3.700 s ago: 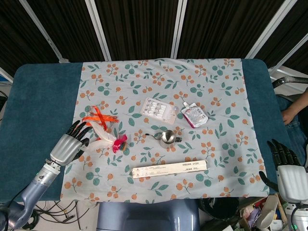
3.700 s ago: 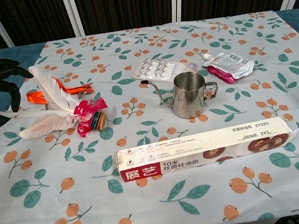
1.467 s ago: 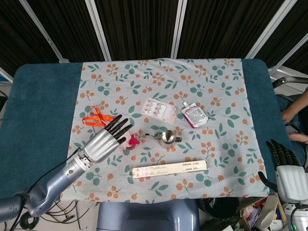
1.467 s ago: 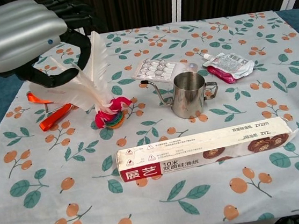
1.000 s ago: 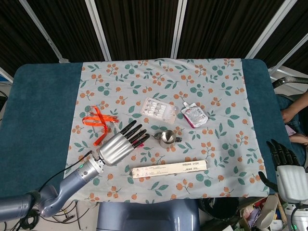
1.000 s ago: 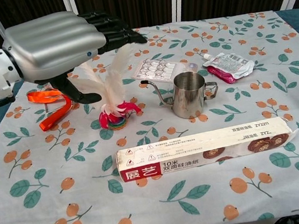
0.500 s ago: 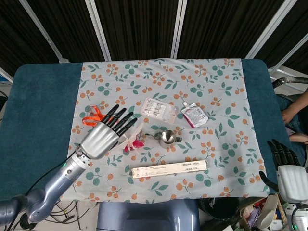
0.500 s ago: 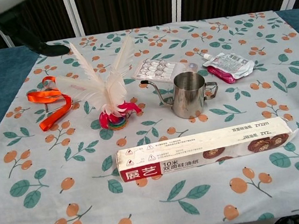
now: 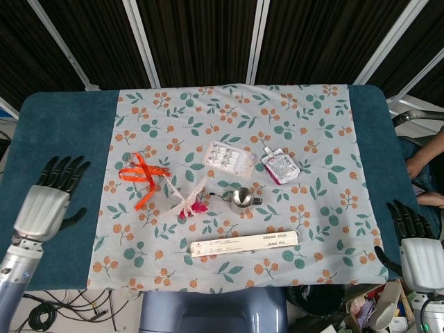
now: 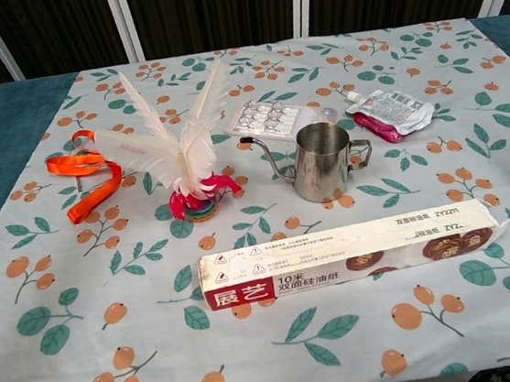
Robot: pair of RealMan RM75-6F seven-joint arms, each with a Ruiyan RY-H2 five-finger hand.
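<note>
A white-feathered shuttlecock [image 9: 189, 203] [image 10: 185, 162] stands upright on its pink base on the floral cloth, just left of a small steel pitcher [image 9: 241, 198] [image 10: 319, 161]. My left hand [image 9: 47, 199] hovers over the blue table far to its left, fingers spread, holding nothing. My right hand [image 9: 414, 250] hangs off the table's right front corner, fingers apart and empty. Neither hand shows in the chest view.
An orange ribbon [image 9: 141, 177] [image 10: 83, 174] lies left of the shuttlecock. A pill blister pack [image 9: 227, 157] [image 10: 270, 115] and a pink pouch [image 9: 279, 166] [image 10: 391, 108] lie behind the pitcher. A long baking-paper box [image 9: 244, 243] [image 10: 347, 251] lies in front. A person's arm [image 9: 424, 157] is at the right edge.
My left hand carried the shuttlecock right from beside the ribbon, stood it upright by the pitcher, let go, then drew back to the far left. The right hand stayed put.
</note>
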